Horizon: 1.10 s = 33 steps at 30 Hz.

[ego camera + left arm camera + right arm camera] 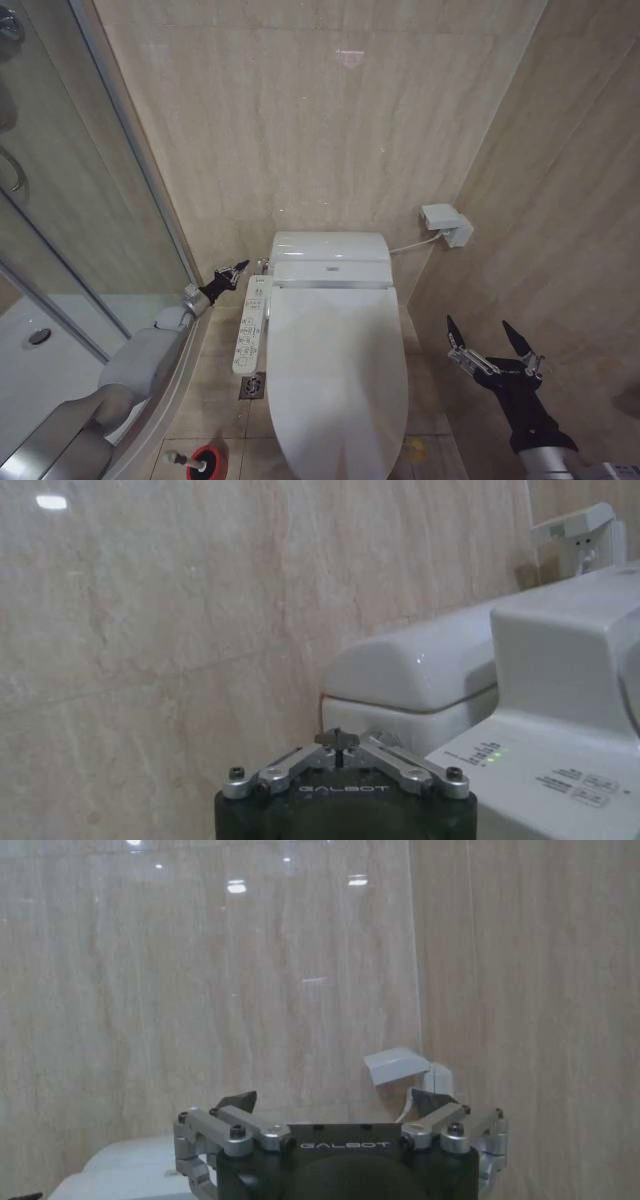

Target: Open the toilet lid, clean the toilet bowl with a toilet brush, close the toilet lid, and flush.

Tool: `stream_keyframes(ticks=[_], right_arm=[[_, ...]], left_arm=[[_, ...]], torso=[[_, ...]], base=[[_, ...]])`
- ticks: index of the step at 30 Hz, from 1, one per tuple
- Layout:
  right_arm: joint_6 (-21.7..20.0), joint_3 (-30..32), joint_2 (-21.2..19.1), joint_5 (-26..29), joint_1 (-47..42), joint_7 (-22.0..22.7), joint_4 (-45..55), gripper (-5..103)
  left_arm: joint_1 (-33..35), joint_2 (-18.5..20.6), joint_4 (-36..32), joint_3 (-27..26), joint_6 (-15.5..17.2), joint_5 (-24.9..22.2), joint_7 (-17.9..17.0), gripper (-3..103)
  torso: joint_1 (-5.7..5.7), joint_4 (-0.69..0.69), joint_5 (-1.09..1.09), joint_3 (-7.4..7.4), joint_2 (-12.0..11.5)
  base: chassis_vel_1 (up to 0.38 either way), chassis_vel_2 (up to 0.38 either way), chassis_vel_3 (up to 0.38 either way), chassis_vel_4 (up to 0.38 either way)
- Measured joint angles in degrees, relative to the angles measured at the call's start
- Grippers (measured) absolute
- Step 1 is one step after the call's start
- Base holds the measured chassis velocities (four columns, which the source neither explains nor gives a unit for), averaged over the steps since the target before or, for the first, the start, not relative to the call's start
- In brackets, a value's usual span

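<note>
The white toilet lid (335,385) lies shut over the toilet bowl, which is hidden beneath it. A white button panel (252,325) (560,776) runs along the toilet's left side. My left gripper (233,271) (338,739) is shut on nothing and hovers by the far end of that panel, near the toilet's rear housing (330,260) (420,667). To the right of the toilet my right gripper (487,338) (335,1102) is held open and holds nothing. The toilet brush (178,459) rests in its red holder (205,462) on the floor at the near left.
A glass shower enclosure (70,230) with a curved sill bounds the left side. A floor drain (253,386) sits between the sill and the toilet. A white wall box (446,223) (400,1065) with a cable hangs near the right corner. Tiled walls close in behind and to the right.
</note>
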Motion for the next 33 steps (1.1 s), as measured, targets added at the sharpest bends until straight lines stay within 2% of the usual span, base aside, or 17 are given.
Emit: stream_keyframes(ticks=[9,19,33], right_arm=[[0.0,0.0,0.0,0.0,0.0,0.0,0.0,100],[0.0,0.0,0.0,0.0,0.0,0.0,0.0,100],[0.0,0.0,0.0,0.0,0.0,0.0,0.0,100]], left_arm=[[0.37,-0.06,-0.27,0.26,-0.03,0.08,0.23,0],[0.56,0.5,-0.29,1.34,-0.68,0.0,2.02,0],[0.12,-0.36,0.57,4.47,-1.28,-0.17,3.78,0]], torso=[[0.03,0.0,-0.02,0.01,-0.01],[-0.01,0.0,0.0,-0.01,0.0],[0.0,0.02,0.02,-0.01,0.0]], base=[[-0.078,0.077,0.074,-0.072],[-0.003,0.006,0.002,-0.004],[0.0,0.0,0.0,0.0]])
